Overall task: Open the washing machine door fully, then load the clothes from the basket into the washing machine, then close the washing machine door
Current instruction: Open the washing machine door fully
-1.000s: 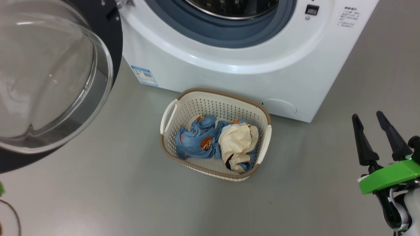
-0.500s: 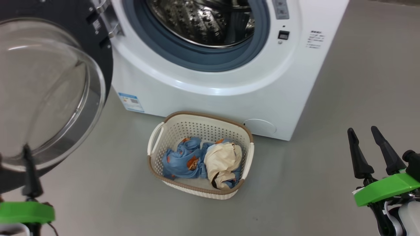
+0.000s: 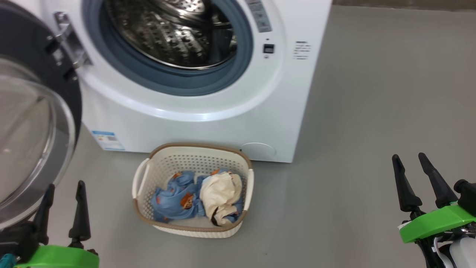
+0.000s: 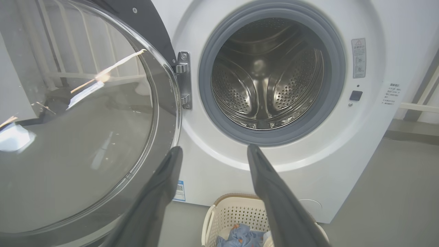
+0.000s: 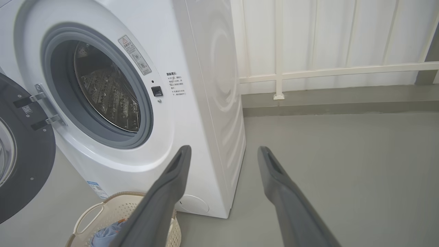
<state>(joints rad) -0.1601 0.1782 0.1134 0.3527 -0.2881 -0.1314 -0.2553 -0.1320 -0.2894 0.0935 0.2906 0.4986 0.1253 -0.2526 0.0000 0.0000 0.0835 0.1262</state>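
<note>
Wide open and empty, the left gripper [image 3: 65,185] has its two dark fingers spread with nothing between them, poised above the grey floor [image 3: 353,111]. The right gripper [image 3: 408,156] is spread just as wide and equally empty, well off to the other side over bare floor.

Ahead of the two and between them, nearer the left gripper, the basket [image 3: 193,146] sits on the floor just in front of the washing machine [image 3: 208,126]. In it lie the clothes [image 3: 200,199]. A light blue garment with orange prints [image 3: 174,203] is on the side toward the left gripper. A cream garment [image 3: 221,191] is bunched against it on the side toward the right gripper. Both sit below the basket's brown rim.

Beyond the basket, up ahead of the left gripper's fingers, the steel drum [image 3: 167,33] is exposed inside its blue-grey gasket [image 3: 178,83], its perforated walls showing bare. The washing machine door [image 3: 22,141] stands swung open on its hinge [image 3: 68,48], ahead of the left gripper and toward its outer side. Its glass bowl bulges toward the robot, and its lower rim is close above that gripper's outer finger. Low on the machine's front, a blue label sticker [image 3: 106,138] is ahead of the left gripper. A round white cover [image 3: 258,150] sits just past the basket's far corner.
</note>
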